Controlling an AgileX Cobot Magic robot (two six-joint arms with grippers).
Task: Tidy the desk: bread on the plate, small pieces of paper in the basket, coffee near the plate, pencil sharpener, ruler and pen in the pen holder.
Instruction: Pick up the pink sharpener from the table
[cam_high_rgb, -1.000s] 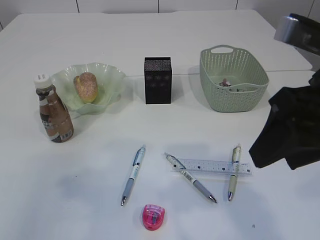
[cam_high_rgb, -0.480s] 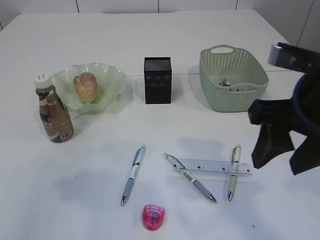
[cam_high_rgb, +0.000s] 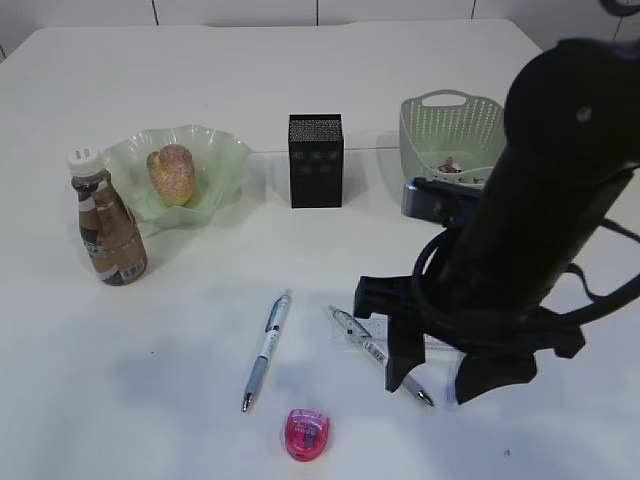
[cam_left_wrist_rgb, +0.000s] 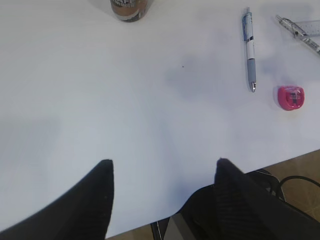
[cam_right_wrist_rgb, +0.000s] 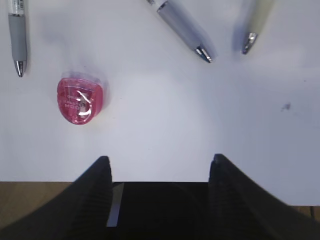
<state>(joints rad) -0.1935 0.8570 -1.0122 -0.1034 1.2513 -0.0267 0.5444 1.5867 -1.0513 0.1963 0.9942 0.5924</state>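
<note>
The right hand (cam_high_rgb: 440, 385) hung low over the front of the counter (cam_high_rgb: 200, 380), its two dark fingers (cam_high_rgb: 398, 368) spread apart and holding nothing. The pink pencil sharpener (cam_high_rgb: 308, 433) lay to its left, near but not touching; in the right wrist view the sharpener (cam_right_wrist_rgb: 80, 100) sat ahead and left of the fingers. The grey tip of one pen (cam_right_wrist_rgb: 182, 32) and the tip of a pale green pen (cam_right_wrist_rgb: 255, 22) lay just beyond the hand, apart from it. In the exterior view the arm hid most of the ruler (cam_high_rgb: 440, 345) and the green pen. A third pen (cam_high_rgb: 266, 348), blue and white with a grey grip, lay well left of the hand.

The left hand (cam_left_wrist_rgb: 162, 172) hovered at the near edge of the counter, fingers also apart and empty, far from every object.

The sharpener was a small rounded translucent pink block. The bread (cam_high_rgb: 171, 173), golden-brown with a pale dusting, rested in the wavy green plate (cam_high_rgb: 225, 150) at the back left. The coffee (cam_high_rgb: 108, 225), a brown bottle with a white cap, stood upright just beside the plate's front left. The black pen holder (cam_high_rgb: 316, 160) stood upright at the middle back. The sage-green basket (cam_high_rgb: 440, 125), partly behind the arm, held small scraps of paper (cam_high_rgb: 452, 165).
</note>
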